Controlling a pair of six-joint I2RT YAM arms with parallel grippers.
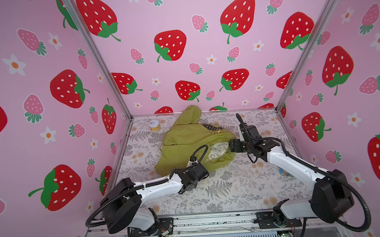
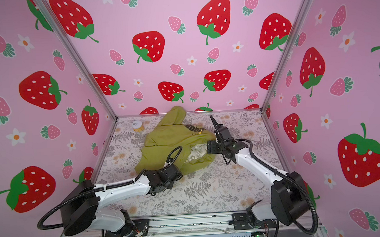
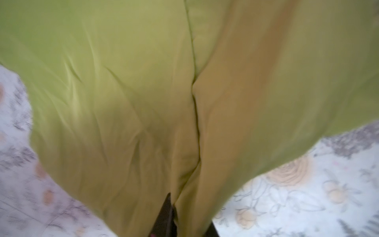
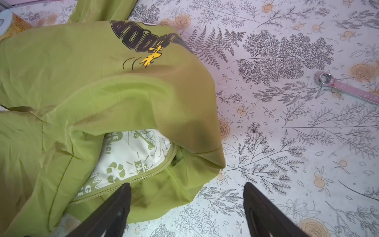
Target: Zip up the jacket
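Observation:
The olive-green jacket (image 1: 192, 141) (image 2: 172, 142) lies crumpled at the back middle of the table, hood towards the back wall. Its front gapes, showing cream printed lining (image 4: 131, 158) and a row of zipper teeth (image 4: 123, 182); I see no pull. My left gripper (image 1: 204, 170) (image 2: 179, 170) is at the jacket's near hem. In the left wrist view the green fabric (image 3: 143, 102) is pinched between its dark fingers (image 3: 165, 215). My right gripper (image 1: 229, 146) (image 4: 187, 197) stands open at the jacket's right edge. One finger (image 4: 121, 205) is over the zipper teeth, the other over bare table.
A small yellow jar with a white lid (image 1: 154, 125) (image 2: 137, 125) stands at the back left beside the jacket. A pink-handled wrench (image 4: 348, 88) lies on the floral table cover to the right. A small blue object (image 1: 284, 171) lies under my right arm. Pink walls enclose three sides.

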